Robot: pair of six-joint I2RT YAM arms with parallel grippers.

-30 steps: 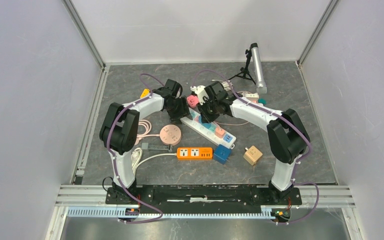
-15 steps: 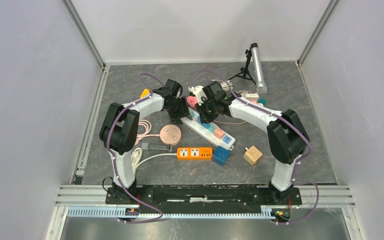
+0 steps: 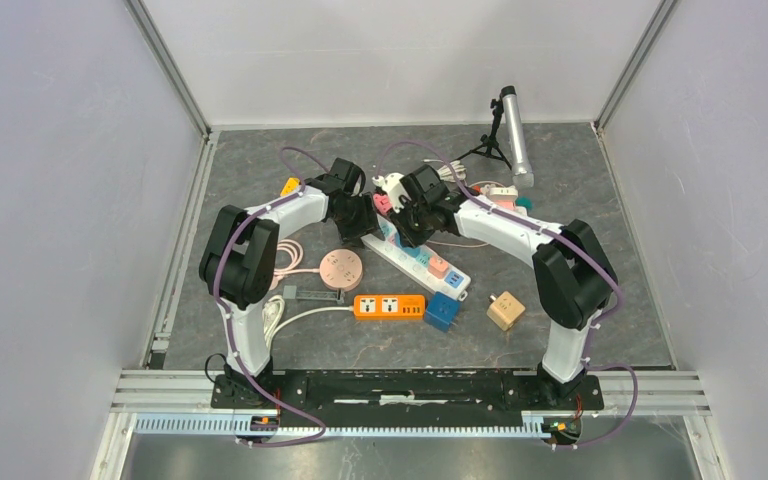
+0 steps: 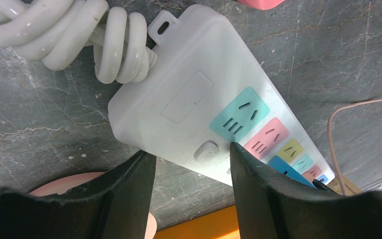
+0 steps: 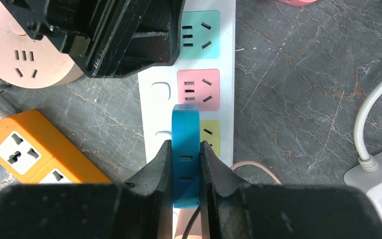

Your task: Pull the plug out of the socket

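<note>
"How do the arms stand?"

"Both reach from the near edge toward the far middle. The left arm (image 3: 260,232) bends in from the left and the right arm (image 3: 520,230) from the right. Their elbows are raised at the outer sides, and the wrists come close together, pointing down."

"And the left gripper (image 4: 189,159)?"

"Its two black fingers (image 4: 129,179) are spread with a clear gap between them."

"The right gripper (image 5: 185,149)?"

"Pinched tight on both flat sides of a blue plug (image 5: 185,124), just beside the left gripper's black body."
</note>
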